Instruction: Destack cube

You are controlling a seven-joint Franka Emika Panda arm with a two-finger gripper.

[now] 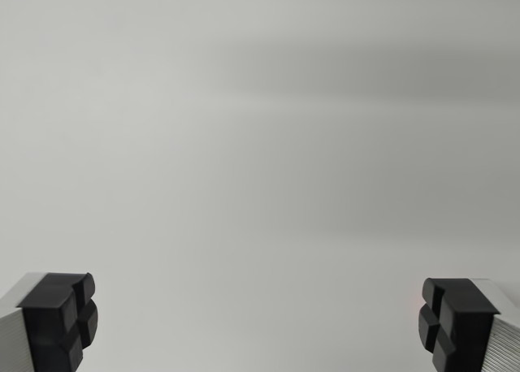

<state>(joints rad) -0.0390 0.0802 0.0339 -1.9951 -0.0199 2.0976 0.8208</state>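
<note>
While spread wide, claw (258,322) over bare surface (260,144)

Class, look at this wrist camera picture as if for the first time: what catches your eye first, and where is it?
The eye goes first to the two black fingertips in the bottom corners, one at the wrist view's left and one at its right, set wide apart with nothing between them, so the gripper is open. Everything else is a plain pale grey surface with soft shadow bands; no cube is in view.

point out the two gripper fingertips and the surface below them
Fingertip on the wrist view's left (61,319): wrist view, on its black pad.
Fingertip on the wrist view's right (453,319): wrist view, on its black pad.
Pale grey surface (260,144): wrist view, on a bare stretch; no cube shows.
</note>
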